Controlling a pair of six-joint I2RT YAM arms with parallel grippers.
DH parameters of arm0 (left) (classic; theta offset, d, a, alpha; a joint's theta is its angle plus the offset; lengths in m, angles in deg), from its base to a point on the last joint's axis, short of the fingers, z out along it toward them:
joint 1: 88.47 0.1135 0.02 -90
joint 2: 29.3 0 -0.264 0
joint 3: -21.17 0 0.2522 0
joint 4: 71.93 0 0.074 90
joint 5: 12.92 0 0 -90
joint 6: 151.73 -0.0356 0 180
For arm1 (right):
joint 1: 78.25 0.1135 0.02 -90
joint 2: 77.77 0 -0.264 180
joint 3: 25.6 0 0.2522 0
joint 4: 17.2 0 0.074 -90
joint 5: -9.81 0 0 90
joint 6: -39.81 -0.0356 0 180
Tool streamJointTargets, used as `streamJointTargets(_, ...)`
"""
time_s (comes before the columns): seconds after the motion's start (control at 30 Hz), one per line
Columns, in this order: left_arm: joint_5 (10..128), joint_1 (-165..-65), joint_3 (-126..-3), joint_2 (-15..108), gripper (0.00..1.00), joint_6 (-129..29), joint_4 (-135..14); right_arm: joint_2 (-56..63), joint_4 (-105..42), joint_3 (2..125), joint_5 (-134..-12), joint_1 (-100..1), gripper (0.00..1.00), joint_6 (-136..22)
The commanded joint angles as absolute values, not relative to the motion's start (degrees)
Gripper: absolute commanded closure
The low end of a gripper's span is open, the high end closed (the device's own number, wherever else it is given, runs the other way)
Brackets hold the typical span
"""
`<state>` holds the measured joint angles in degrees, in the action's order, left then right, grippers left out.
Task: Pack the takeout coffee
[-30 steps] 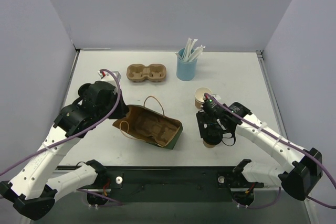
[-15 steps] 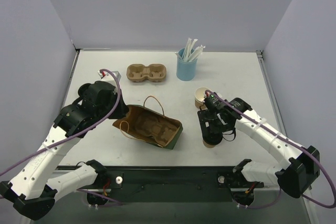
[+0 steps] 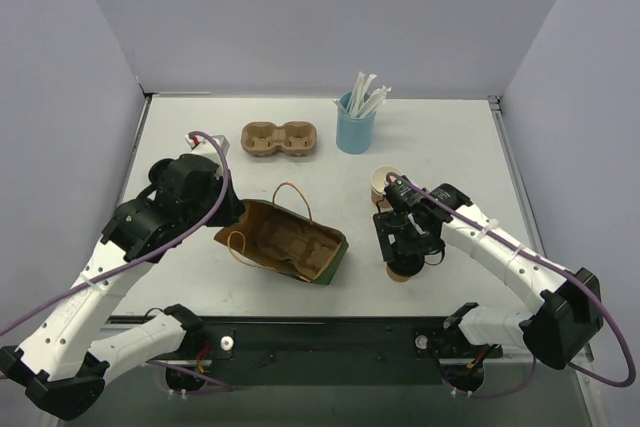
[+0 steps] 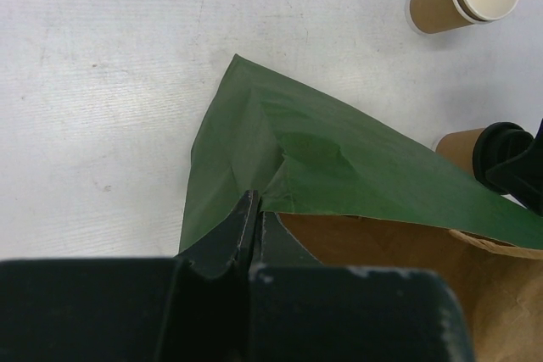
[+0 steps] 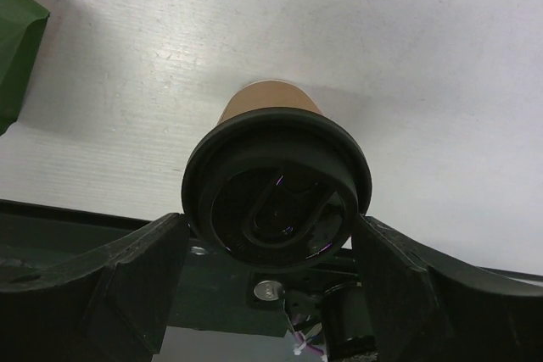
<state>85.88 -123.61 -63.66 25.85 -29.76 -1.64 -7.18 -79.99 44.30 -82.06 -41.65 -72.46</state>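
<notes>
Left claw: your left claw (image 4: 254, 209) is clamped fully shut on the edge of the bag (image 3: 290, 239), at the bag's 9 o'clock end. It holds nothing else.
Right claw: your right claw (image 5: 273, 225) stands wide, with a finger (image 5: 136, 286) on each side of the lidded cup (image 5: 271, 103). Neither finger presses against its black lid, and the cup stands upright on the table (image 3: 450, 147).
Coffee: the coffee (image 3: 383, 185) is open-topped with a white rim and stands free at 3 o'clock from table centre. It is just beside your right claw, at its 11 o'clock, and no finger touches it.
Bag: one, standing upright at 7 o'clock from centre, brown inside and green outside.
Cups: you have four: the coffee, which is two nested cups, the lidded cup at 4 o'clock, and the blue cup (image 3: 355, 129) at 1 o'clock.
Straws: the white straws (image 3: 368, 95) stand in the blue cup, perhaps five or six, too bunched for you to count surely.
Carrier: two carriers, one inside the bag and the other, with two holes, at 11 o'clock, well apart from both claws.
</notes>
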Motion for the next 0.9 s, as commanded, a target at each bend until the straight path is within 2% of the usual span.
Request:
streamJointTargets(0.0, 86.31, -123.28, -63.52, 24.93, 1.0, -29.3, -0.87, -6.4, -82.2, 43.36, -82.38, -42.21, 0.21, -73.22)
streamJointTargets(0.87, 85.25, -123.19, -63.43, 25.54, 1.0, -28.51, -1.84, -7.37, -83.08, 45.47, -84.5, -44.23, 0.19, -72.17)
